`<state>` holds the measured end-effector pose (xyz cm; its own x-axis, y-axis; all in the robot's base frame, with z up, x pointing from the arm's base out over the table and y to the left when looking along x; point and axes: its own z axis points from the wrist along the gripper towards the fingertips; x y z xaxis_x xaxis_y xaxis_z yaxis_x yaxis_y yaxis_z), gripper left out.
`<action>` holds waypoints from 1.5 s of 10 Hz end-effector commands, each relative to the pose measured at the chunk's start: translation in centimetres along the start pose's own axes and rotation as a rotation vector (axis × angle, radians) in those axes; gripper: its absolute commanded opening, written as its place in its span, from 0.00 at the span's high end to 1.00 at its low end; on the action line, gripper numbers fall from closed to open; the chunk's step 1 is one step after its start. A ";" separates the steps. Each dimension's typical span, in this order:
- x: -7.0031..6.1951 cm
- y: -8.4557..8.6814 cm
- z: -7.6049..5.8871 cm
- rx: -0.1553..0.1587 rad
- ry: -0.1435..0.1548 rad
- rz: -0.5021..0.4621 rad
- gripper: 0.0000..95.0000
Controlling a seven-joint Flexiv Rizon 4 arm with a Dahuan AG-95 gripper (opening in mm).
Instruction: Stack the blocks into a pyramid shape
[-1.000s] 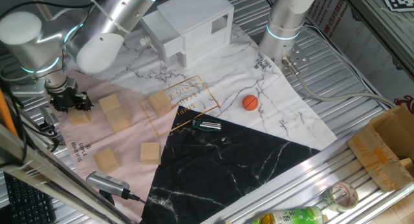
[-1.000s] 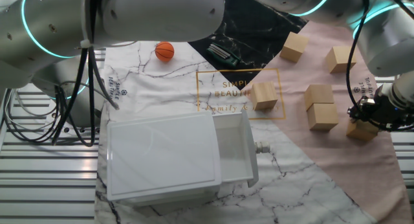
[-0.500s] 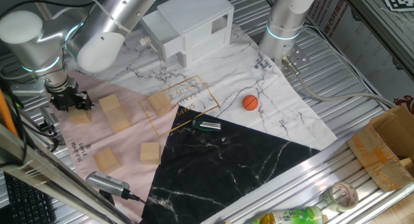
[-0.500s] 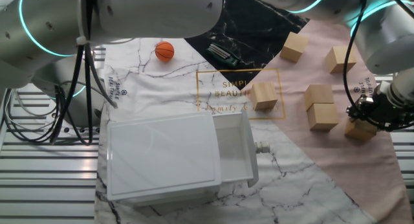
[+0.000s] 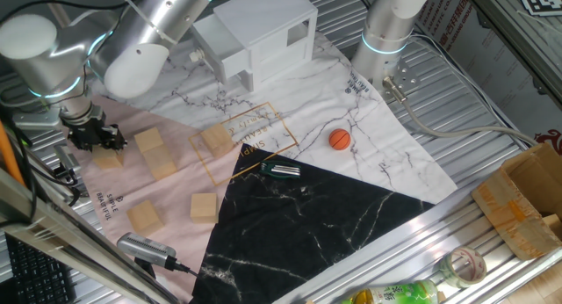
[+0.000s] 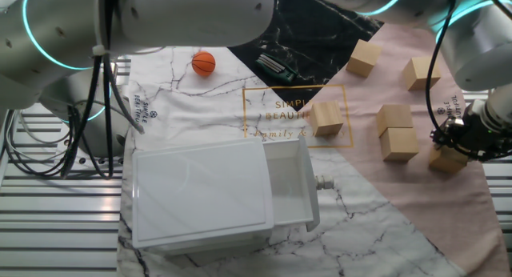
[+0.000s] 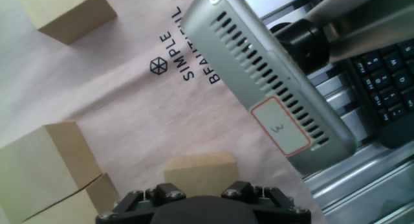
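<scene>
Nothing has moved that I can measure: across the last second the gripper [image 5: 94, 139] sits at the same spot on the pink part of the mat [image 5: 176, 185], and all six blocks lie where they lay. At most the hand shifted a hair in the other fixed view.

Gripper is down over the block at the mat's edge [image 6: 448, 159]. In the hand view that block [image 7: 199, 173] shows just ahead of the gripper body, its near part cut off by the black housing. The jaws are part-open, but I cannot tell whether they are clamped on the block.

Just beside it, a pair of blocks [image 5: 156, 152] sit touching each other; the hand view cuts them at the left and bottom border. Another block [image 5: 216, 138] rests on the gold printed frame in the mat's middle. Two more, one [image 5: 204, 206] near the black marble patch and one [image 5: 144, 217] nearer the mat's corner, lie well apart from the rest. No block is stacked on another.

Farther out: orange ball [image 5: 340, 139] on the white marble patch, white drawer cabinet at the far end, a small dark tool [image 5: 281, 170] at the black patch's tip. A grey vented camera bar [image 7: 265, 78] fills the hand view's upper right; a keyboard [image 7: 381, 75] beyond it is cut off.
</scene>
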<state>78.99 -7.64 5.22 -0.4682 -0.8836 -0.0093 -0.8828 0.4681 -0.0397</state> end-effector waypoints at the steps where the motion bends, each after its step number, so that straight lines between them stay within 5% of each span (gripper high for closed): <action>1: -0.1 0.2 -1.1 -0.003 0.007 0.011 1.00; 5: 0.3 1.2 -3.2 0.004 0.019 0.047 1.00; 9: 0.6 2.5 -5.3 0.028 0.060 0.151 1.00; 15: 1.4 4.3 -7.4 0.034 0.035 0.435 1.00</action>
<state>74.56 -6.94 12.07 -0.7457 -0.6661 0.0152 -0.6651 0.7430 -0.0747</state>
